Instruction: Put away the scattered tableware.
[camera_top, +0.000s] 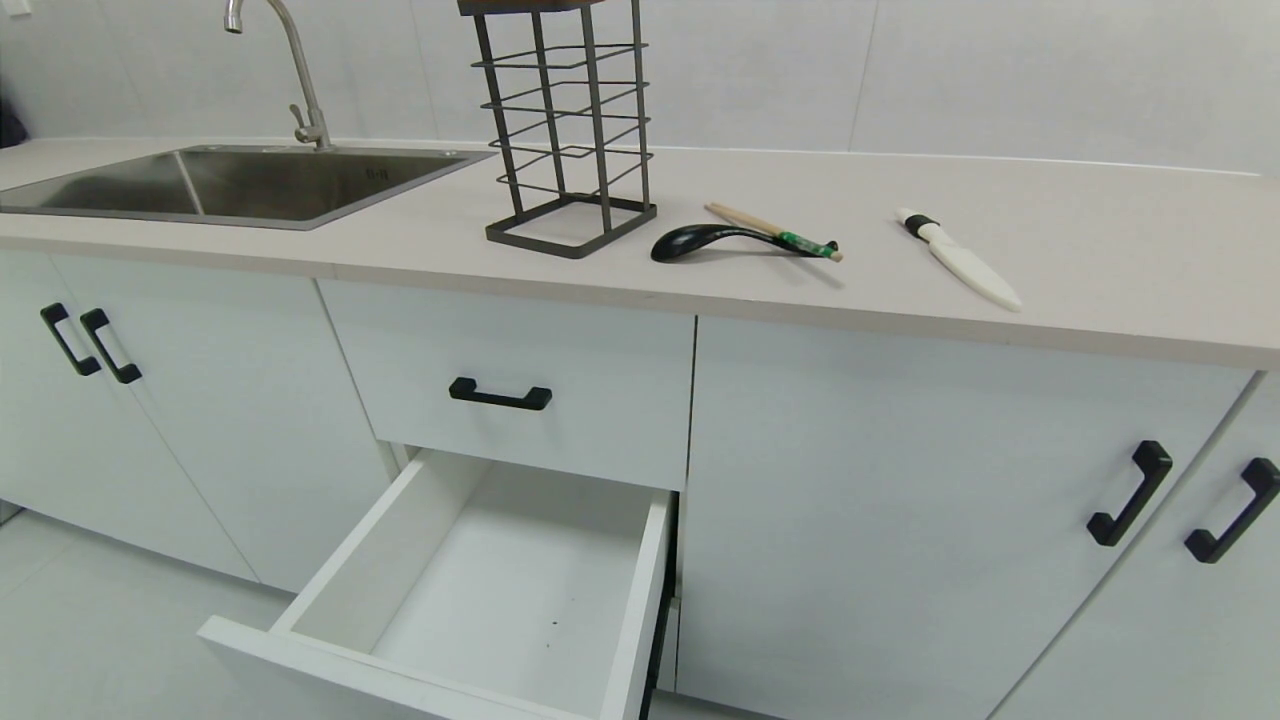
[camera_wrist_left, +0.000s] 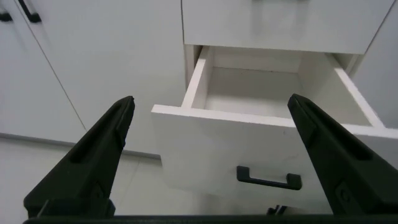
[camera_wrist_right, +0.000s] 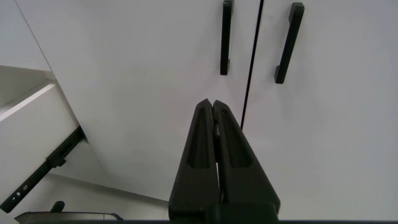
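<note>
**Kitchen counter with open drawer, before any pick-up.**

The countertop (camera_top: 1100, 240) carries all 3 scattered utensils, and a sink (camera_top: 250, 185) is set into it at the robot's left. The cabinet fronts (camera_top: 880, 480) below are shut apart from 1 drawer.

The lower drawer (camera_top: 370, 540) is pulled fully out beneath a closed upper drawer (camera_top: 520, 340). It is presumably left open to take the tableware. Its white floor holds no utensil, only a few dark specks.

A wire rack (camera_top: 570, 130) stands upright on the counter between the sink and the utensils. None of the 3 items is in it.

The left gripper (camera_wrist_left: 211, 155) hangs low in front of the drawer's face (camera_wrist_left: 205, 140) with its fingers spread wide and nothing between them. This probably suits the handle below it.

The right gripper (camera_wrist_right: 213, 106) faces a pair of shut doors (camera_wrist_right: 155, 93) with its fingers pressed together on nothing.

Utensils, well above both grippers:
- The white knife (camera_top: 960, 258) lies flat and farthest to the robot's right, apart from the others.
- The black spoon (camera_top: 700, 240) lies just beside the rack, bowl towards it.
- The 2 chopsticks (camera_top: 770, 232) lie against the spoon's handle, so they may shift if the spoon is lifted first.

Judged stage: drawer ready, no item stowed.
</note>
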